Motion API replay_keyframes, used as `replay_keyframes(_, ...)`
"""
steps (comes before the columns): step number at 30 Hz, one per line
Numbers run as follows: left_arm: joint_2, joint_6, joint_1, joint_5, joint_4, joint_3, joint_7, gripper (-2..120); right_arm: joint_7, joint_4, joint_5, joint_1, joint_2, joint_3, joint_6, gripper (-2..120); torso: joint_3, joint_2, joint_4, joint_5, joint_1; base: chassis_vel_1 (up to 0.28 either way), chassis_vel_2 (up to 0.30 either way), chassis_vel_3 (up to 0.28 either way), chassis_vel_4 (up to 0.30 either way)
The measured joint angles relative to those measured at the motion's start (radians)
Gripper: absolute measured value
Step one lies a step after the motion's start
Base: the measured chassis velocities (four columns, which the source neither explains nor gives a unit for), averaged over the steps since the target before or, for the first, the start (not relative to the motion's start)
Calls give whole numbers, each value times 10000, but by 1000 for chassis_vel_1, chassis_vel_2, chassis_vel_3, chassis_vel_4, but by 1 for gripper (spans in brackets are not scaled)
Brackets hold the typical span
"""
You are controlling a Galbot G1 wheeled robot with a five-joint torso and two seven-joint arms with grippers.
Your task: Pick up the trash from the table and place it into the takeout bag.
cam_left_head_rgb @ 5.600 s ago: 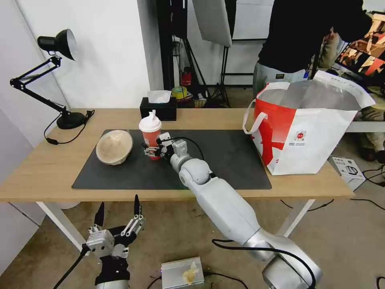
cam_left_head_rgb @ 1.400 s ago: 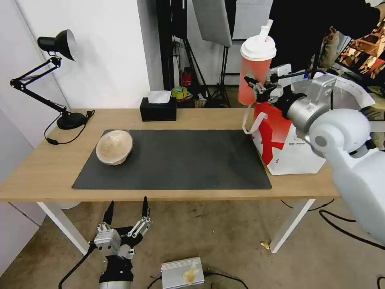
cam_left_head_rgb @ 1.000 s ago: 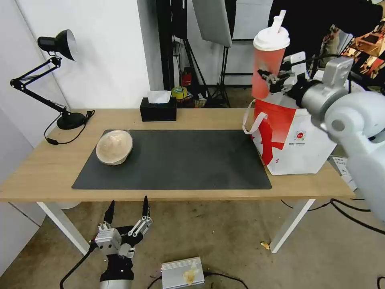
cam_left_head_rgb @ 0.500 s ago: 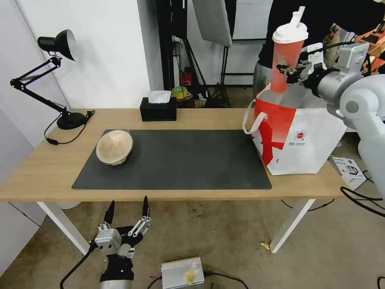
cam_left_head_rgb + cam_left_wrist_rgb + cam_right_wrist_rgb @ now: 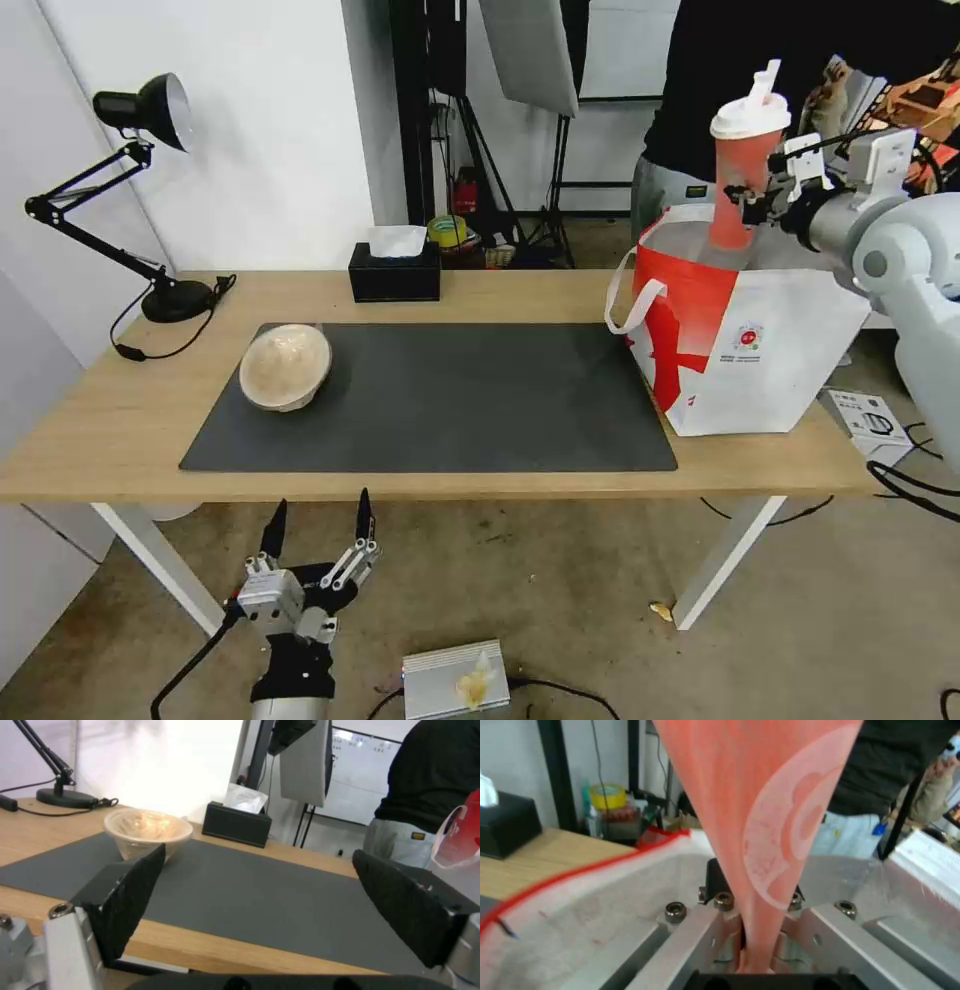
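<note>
The right hand (image 5: 748,192) now holds the red cup (image 5: 745,160) lifted off the counter (image 5: 120,420), over the takeout bag (image 5: 760,340) opening.

**Bystanders on and around the surface**

A black desk lamp (image 5: 140,110) stands at the far left corner, its cord (image 5: 165,345) trailing forward. A black tissue box (image 5: 394,272) sits at the far edge. On the floor lies a silver box (image 5: 455,680), and a person in black (image 5: 760,60) stands behind.

Right gripper (image 5: 748,192) clamping red cup (image 5: 744,170) over open takeout bag (image 5: 760,340), beige bowl (image 5: 285,366) on mat (image 5: 450,400), left gripper (image 5: 315,540) spread below table (image 5: 100,420)
</note>
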Motion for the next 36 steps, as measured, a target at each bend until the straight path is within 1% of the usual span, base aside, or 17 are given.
replay_keyframes(6,2,-5,-9,-1,22,11,0,100,-135,-317,-258,-148,-30,-42,8,0,0,0,0,0,0,0,0,0,0)
replay_keyframes(15,-33,-20,-27,19,54,37,-4,100,-243,-177,-578,-638,-80,-18,12,0,0,0,0,-1,0,0,0,0,0)
replay_keyframes(27,-112,-147,22,120,83,122,-4,100,-280,-383,-609,-707,-204,-411,14,0,0,0,0,-1,0,0,0,0,0)
replay_keyframes(36,-128,-156,90,169,6,117,-2,100,-277,-521,-571,-699,-253,-458,14,0,0,1,0,-1,-1,0,0,0,0)
